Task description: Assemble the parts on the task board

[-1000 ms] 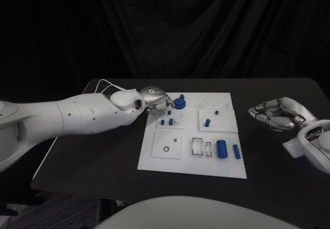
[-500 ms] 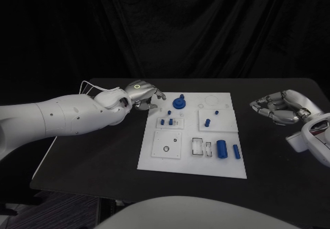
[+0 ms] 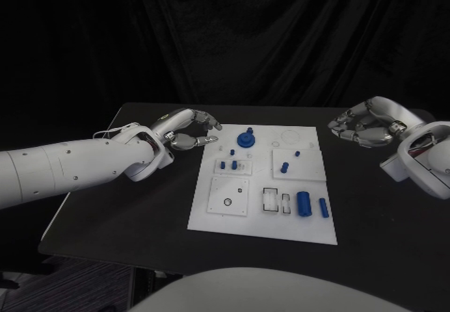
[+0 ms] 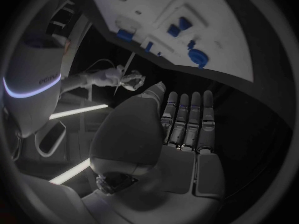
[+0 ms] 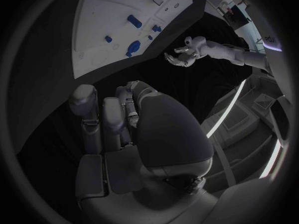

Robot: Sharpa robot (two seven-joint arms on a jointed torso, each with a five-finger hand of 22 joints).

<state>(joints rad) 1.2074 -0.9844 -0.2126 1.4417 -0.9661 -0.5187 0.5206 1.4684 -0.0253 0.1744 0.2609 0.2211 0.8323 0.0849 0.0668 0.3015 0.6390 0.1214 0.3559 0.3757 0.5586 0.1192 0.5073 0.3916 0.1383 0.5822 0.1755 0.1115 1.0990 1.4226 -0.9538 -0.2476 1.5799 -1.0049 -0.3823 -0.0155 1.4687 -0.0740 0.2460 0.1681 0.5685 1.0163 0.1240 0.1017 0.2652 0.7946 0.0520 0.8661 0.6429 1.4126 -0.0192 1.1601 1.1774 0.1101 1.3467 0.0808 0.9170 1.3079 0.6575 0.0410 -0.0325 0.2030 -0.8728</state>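
The white task board point(image 3: 251, 221) lies mid-table. On it, a blue round knobbed part point(image 3: 246, 140) stands near the far edge, with small blue pegs point(image 3: 227, 166) in a block in front of it. Two more pegs point(image 3: 282, 168) stand further right. A thick blue cylinder point(image 3: 302, 202) and a thinner one point(image 3: 322, 207) lie at the near right. My left hand point(image 3: 190, 131) hovers just off the board's far left corner, fingers apart, holding nothing. My right hand point(image 3: 367, 125) hangs beyond the board's far right corner with curled, empty fingers. The left wrist view shows straight fingers point(image 4: 187, 127) below the board point(image 4: 206, 35).
A black ring point(image 3: 227, 203) sits in a square plate at the board's near left, and slotted blocks point(image 3: 270, 199) lie beside it. Bare black table point(image 3: 131, 214) surrounds the board on all sides. A thin white cable point(image 3: 127, 123) runs along my left wrist.
My left hand has risen near the board's far left corner, and its fingers have spread. My right hand has moved toward the table's far side.
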